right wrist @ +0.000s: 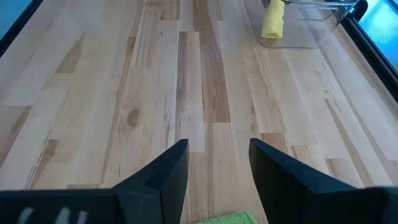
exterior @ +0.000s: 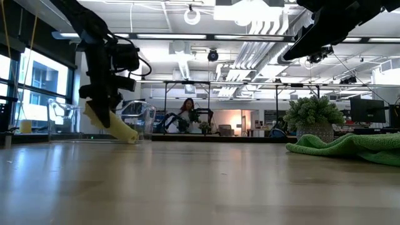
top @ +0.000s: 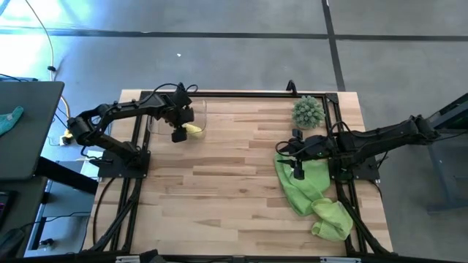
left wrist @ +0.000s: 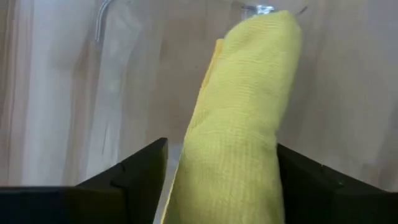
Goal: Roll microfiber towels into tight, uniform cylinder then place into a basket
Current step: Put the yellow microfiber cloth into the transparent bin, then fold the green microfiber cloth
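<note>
The green towels (top: 307,191) are lying crumpled at the high view's lower right, soft, light and floppy, probably best pinched at an edge. The right gripper (top: 298,174) is hovering part open above them. At upper left, the left gripper (top: 179,135) is standing spread around the yellow roll (top: 192,130), at the clear basket (top: 200,111).

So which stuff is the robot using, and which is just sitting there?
For the job: yellow towel roll, green towels, clear basket, left end effector, right end effector.
Just there: spiky plant, yellow cable.
</note>
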`<state>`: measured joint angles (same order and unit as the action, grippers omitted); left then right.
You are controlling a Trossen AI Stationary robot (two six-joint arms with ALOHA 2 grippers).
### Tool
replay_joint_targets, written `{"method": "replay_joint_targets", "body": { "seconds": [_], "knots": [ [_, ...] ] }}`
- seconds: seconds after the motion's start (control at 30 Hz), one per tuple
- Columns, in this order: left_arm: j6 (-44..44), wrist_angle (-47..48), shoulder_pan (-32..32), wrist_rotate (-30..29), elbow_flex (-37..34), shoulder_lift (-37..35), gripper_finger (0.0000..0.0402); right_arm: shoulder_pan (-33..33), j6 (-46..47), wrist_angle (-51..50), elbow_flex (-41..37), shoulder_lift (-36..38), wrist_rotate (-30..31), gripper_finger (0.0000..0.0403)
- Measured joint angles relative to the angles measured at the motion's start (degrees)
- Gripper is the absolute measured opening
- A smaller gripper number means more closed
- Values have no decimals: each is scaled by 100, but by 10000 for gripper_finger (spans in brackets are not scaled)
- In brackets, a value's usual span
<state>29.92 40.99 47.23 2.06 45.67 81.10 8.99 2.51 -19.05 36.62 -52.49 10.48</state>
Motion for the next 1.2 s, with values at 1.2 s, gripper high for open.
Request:
{"method": "replay_joint_targets", "body": {
  "seconds": [1.2],
  "knots": [
    [-3062, -853, -3547, 289, 1892, -142, 252, 0, 1, 0, 0, 0, 0, 161]
  ]
}}
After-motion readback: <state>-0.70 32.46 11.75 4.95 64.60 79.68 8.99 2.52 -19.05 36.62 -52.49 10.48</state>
